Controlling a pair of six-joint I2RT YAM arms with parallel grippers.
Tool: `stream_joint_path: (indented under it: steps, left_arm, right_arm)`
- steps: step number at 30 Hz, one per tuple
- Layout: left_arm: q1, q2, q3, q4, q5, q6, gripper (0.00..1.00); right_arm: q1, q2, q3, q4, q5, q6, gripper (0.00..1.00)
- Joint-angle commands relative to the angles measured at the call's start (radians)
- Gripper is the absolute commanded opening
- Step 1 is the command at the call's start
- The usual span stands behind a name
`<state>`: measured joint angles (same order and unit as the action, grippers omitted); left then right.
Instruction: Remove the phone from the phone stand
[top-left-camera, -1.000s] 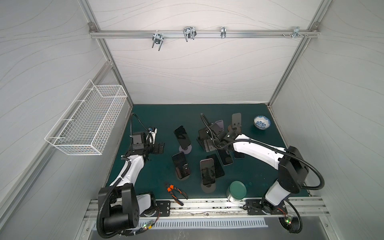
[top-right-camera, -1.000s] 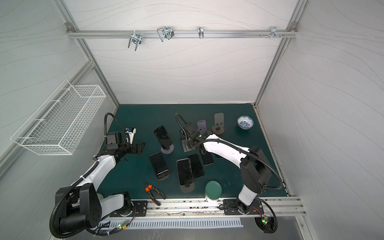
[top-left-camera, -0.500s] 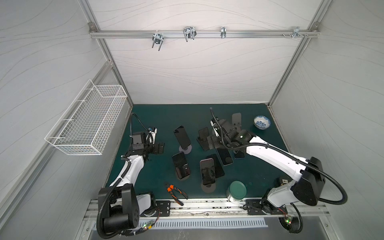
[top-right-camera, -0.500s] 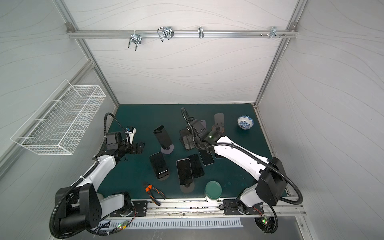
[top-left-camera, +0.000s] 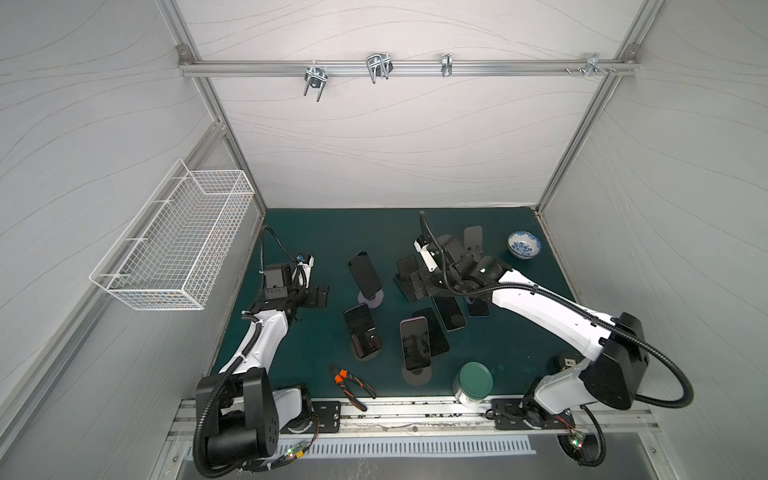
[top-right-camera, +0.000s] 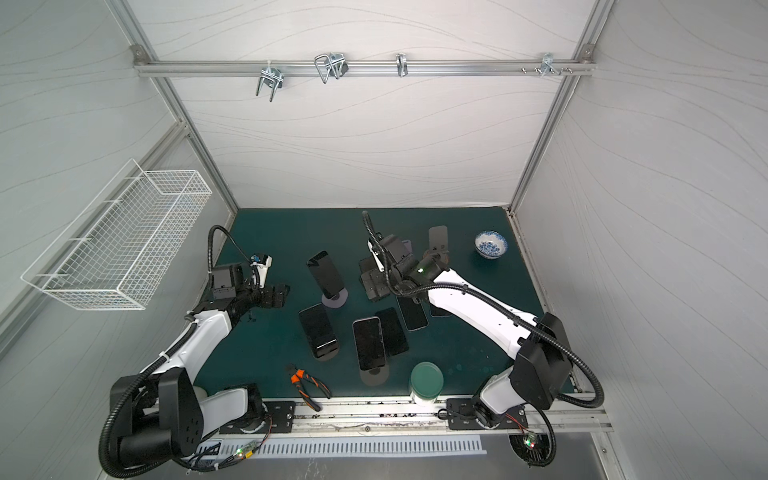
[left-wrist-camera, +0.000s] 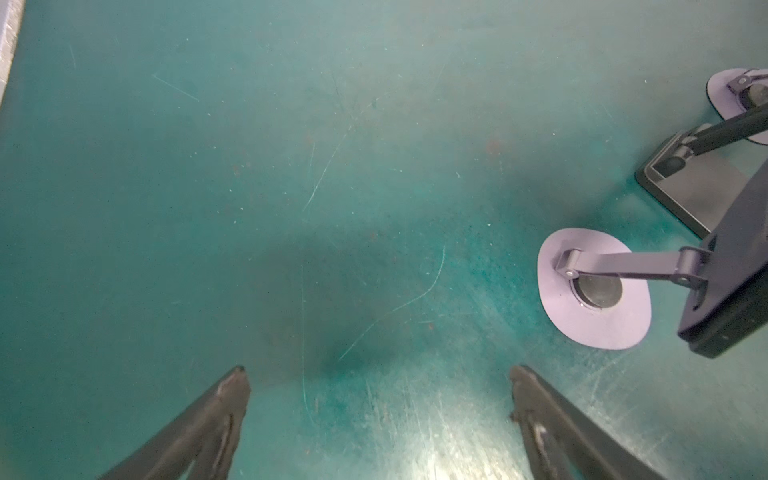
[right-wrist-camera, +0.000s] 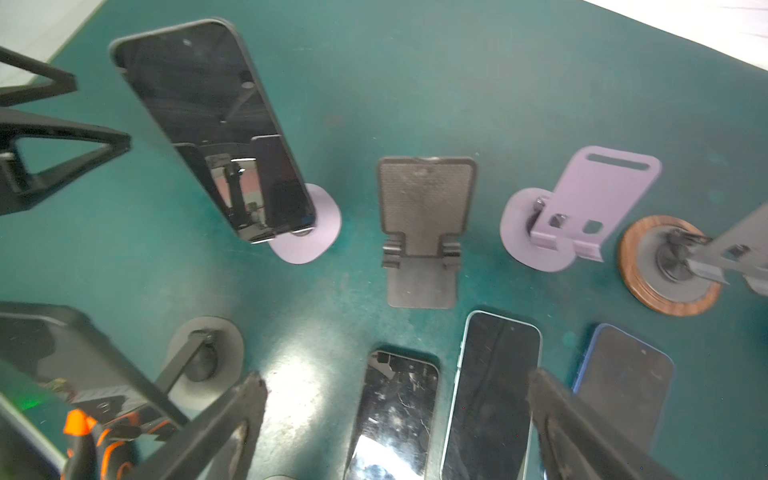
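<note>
1. Right wrist view is showing the right gripper (right-wrist-camera: 395, 382) wide open, holding nothing.
2. A phone (right-wrist-camera: 208, 124) is leaning on its purple stand (right-wrist-camera: 322, 237), near that gripper, off to one side.
3. To do this well, I think the gripper should be pinching the phone's long edges and lifting it straight up, not knocking the stand.
4. The left gripper (left-wrist-camera: 378, 372) is hanging open too, over the green mat (left-wrist-camera: 291, 166).

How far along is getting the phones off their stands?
Done: black phone, pale-edged phone and blue phone lie flat on the mat. In hand: nothing; right gripper and left gripper are open. Left: lilac-stand phone, front-left phone and front-right phone sit on stands.
</note>
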<state>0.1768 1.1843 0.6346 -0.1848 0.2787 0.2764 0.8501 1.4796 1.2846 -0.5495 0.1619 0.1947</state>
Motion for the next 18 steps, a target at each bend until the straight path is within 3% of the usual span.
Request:
stream_joint_path:
  steps: [1,8,18]
  left_arm:
    - [0.007,-0.018,0.081,-0.032,0.031,0.015,1.00]
    - [0.006,-0.020,0.187,-0.156,0.109,0.025,1.00]
    - [0.006,-0.049,0.248,-0.254,0.113,0.024,1.00]
  right_arm:
    - [-0.006,0.013,0.029,0.043,-0.111,-0.051,0.99]
    - [-0.006,0.092,0.080,0.133,-0.274,-0.076,0.99]
    - [0.009,0.246,0.229,0.200,-0.329,-0.082,0.99]
